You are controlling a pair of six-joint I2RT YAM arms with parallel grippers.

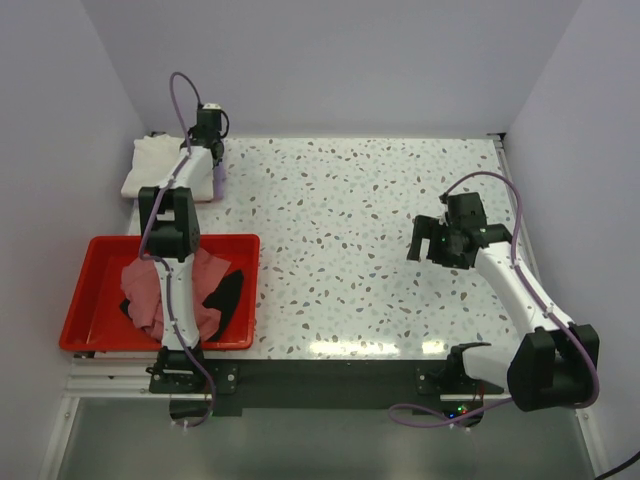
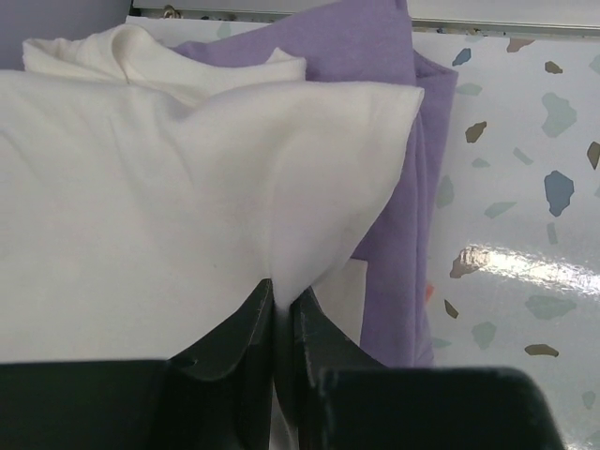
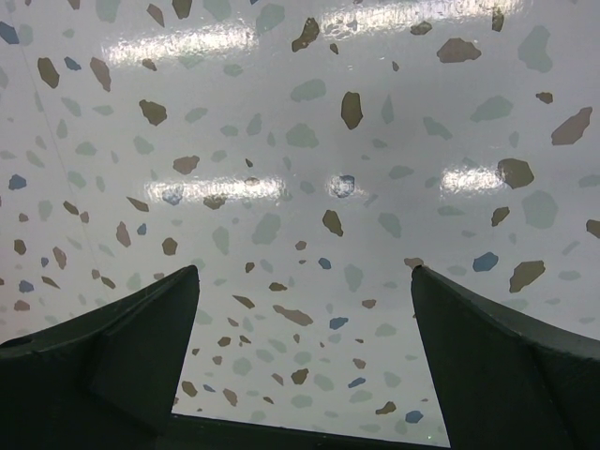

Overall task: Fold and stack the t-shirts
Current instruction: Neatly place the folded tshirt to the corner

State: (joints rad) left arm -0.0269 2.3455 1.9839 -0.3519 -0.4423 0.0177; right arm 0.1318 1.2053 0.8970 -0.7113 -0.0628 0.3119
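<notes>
A folded cream-white t-shirt [image 1: 155, 165] lies at the back left of the table on top of a lavender t-shirt [image 1: 216, 181]. My left gripper [image 1: 205, 150] is over this stack, shut on a pinched fold of the cream-white t-shirt [image 2: 141, 187]. In the left wrist view the jaws [image 2: 284, 298] meet on the cloth, and the lavender t-shirt [image 2: 403, 141] shows beneath and to the right. A crumpled pink t-shirt [image 1: 200, 285] and a black t-shirt [image 1: 228, 295] lie in the red tray. My right gripper [image 1: 428, 243] hovers open over bare table, with nothing between its fingers [image 3: 150, 319].
The red plastic tray [image 1: 100, 250] stands at the front left, partly under the left arm. Grey walls close in the table at the back and both sides. Speckled tabletop [image 1: 350, 230] spreads across the middle and right.
</notes>
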